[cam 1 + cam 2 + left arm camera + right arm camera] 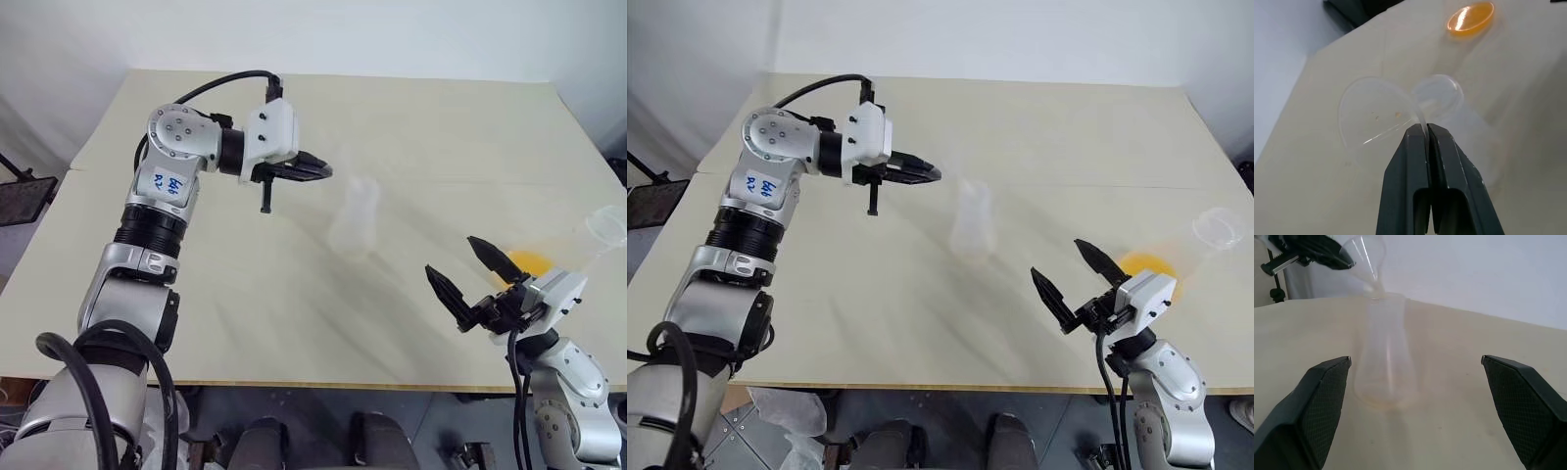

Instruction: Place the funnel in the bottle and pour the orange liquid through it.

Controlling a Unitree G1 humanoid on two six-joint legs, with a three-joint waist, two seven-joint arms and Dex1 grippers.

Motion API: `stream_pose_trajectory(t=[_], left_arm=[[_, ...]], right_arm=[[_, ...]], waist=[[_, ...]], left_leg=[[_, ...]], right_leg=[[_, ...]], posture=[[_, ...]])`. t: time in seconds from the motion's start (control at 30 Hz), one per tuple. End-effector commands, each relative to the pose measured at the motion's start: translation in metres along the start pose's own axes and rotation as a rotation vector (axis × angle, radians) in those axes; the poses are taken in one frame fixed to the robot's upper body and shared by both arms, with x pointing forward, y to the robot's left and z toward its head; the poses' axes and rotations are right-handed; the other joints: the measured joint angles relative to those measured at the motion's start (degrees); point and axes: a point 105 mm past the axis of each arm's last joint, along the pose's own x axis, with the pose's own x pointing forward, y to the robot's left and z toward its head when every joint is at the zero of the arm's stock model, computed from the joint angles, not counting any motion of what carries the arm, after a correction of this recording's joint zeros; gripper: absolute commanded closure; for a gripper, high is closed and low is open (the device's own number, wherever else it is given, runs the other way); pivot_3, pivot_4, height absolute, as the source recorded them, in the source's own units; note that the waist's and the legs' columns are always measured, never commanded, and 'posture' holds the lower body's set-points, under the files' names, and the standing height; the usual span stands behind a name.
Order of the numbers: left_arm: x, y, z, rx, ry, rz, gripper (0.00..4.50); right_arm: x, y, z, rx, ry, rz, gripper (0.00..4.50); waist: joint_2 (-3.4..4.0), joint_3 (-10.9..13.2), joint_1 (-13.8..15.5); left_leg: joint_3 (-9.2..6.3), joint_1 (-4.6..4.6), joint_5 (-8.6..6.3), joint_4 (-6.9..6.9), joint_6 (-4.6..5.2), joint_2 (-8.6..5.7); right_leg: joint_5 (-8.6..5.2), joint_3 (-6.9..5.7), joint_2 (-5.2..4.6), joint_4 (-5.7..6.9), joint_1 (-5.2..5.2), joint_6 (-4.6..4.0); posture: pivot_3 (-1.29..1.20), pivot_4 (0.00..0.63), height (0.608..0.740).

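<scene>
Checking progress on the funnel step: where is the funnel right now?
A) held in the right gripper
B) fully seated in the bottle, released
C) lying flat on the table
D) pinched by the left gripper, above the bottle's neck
D: the left gripper is shut on the funnel rim, its stem at the bottle mouth.

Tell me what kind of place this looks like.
Probably a robot test bench or lab: a bare table against a plain wall, carrying clear lab glassware, a bottle and a beaker of orange liquid.
</scene>
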Motion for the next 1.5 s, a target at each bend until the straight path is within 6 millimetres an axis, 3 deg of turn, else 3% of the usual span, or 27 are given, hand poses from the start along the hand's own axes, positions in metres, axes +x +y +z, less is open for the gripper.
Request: stream_pose_trajectory(t=[0.03, 0.2, 0.3, 0.67, 0.73, 0.9, 1.03, 1.13, 1.23, 1.33, 1.5], left_arm=[[0.004, 0.008, 0.014, 0.083, 0.018, -0.031, 4.47], [0.012, 0.007, 0.018, 0.079, 0.030, -0.089, 4.47], [0.015, 0.007, 0.021, 0.086, 0.025, -0.108, 3.88], [0.019, 0.005, 0.045, 0.004, -0.164, -0.116, 0.42], [0.016, 0.003, 0.045, -0.030, -0.201, -0.118, 0.05], [-0.006, 0.000, 0.036, -0.170, -0.383, -0.006, 0.05], [-0.033, -0.017, -0.001, -0.302, -0.418, 0.122, 0.05], [-0.044, -0.034, -0.022, -0.364, -0.383, 0.174, 0.05], [-0.050, -0.045, -0.030, -0.433, -0.400, 0.227, 0.05], [-0.049, -0.061, -0.042, -0.503, -0.384, 0.244, 0.05], [-0.044, -0.074, -0.043, -0.563, -0.379, 0.211, 0.05]], right_arm=[[0.002, 0.001, 0.013, -0.046, -0.031, 0.015, 0.00], [0.004, 0.002, 0.011, -0.041, -0.021, 0.024, 0.00], [0.005, 0.004, 0.009, -0.037, -0.014, 0.029, 0.00], [0.005, 0.004, 0.005, -0.033, 0.000, 0.038, 0.00], [0.006, 0.004, 0.006, -0.034, -0.001, 0.039, 0.00], [0.001, -0.005, 0.013, -0.054, -0.021, -0.020, 0.00], [-0.016, -0.023, 0.024, -0.083, -0.047, -0.149, 0.00], [-0.035, -0.039, 0.032, -0.120, -0.058, -0.266, 0.00], [-0.061, -0.057, 0.039, -0.165, -0.063, -0.405, 0.00], [-0.099, -0.078, 0.045, -0.235, -0.066, -0.626, 0.00], [-0.141, -0.094, 0.038, -0.235, -0.022, -0.914, 0.00]], waist=[[0.00, 0.00, 0.03], [0.00, 0.00, 0.08], [0.00, 0.00, 0.00], [0.00, 0.00, -0.02], [0.00, 0.00, -0.03], [0.01, 0.00, -0.19], [0.01, -0.01, -0.31], [0.01, -0.01, -0.18], [0.01, -0.01, 0.48], [0.02, -0.01, 0.82], [0.03, -0.02, 0.54]], left_leg=[[0.00, 0.00, 0.00, 0.00, 0.00, 0.00], [-0.01, -0.01, 0.00, 0.00, 0.00, -0.01], [0.00, 0.00, 0.00, 0.00, 0.00, -0.01], [-0.02, -0.01, 0.00, 0.00, 0.00, -0.01], [-0.02, 0.00, 0.00, 0.00, 0.00, 0.00], [-0.02, 0.02, 0.00, 0.01, 0.00, 0.02], [-0.05, 0.05, 0.00, 0.02, 0.00, 0.06], [-0.09, 0.04, 0.00, 0.04, 0.00, 0.04], [-0.21, -0.04, 0.00, 0.13, 0.00, -0.01], [-0.29, -0.06, -0.01, 0.18, 0.01, -0.03], [-0.20, 0.00, -0.01, 0.11, 0.01, -0.01]], right_leg=[[0.00, 0.00, 0.00, 0.00, 0.00, 0.00], [0.00, -0.01, -0.01, 0.00, 0.00, 0.00], [0.00, -0.01, 0.00, 0.00, 0.00, 0.00], [0.00, 0.00, -0.01, 0.00, 0.00, 0.00], [0.00, 0.00, -0.01, 0.00, 0.00, 0.00], [0.00, 0.02, 0.00, 0.02, 0.00, 0.00], [0.00, 0.02, 0.00, 0.08, 0.00, 0.00], [0.00, 0.02, 0.00, 0.09, 0.00, 0.00], [0.00, 0.02, -0.03, 0.10, 0.03, 0.00], [0.00, 0.02, -0.03, 0.10, 0.07, 0.00], [0.00, 0.05, -0.02, 0.10, 0.07, 0.00]], posture=[[0.00, 0.150, 0.740], [0.00, 0.150, 0.740], [0.00, 0.150, 0.740], [0.00, 0.150, 0.740], [0.00, 0.150, 0.740], [0.00, 0.150, 0.740], [0.00, 0.150, 0.740], [0.00, 0.150, 0.740], [0.00, 0.150, 0.740], [0.00, 0.150, 0.740], [0.00, 0.150, 0.740]])
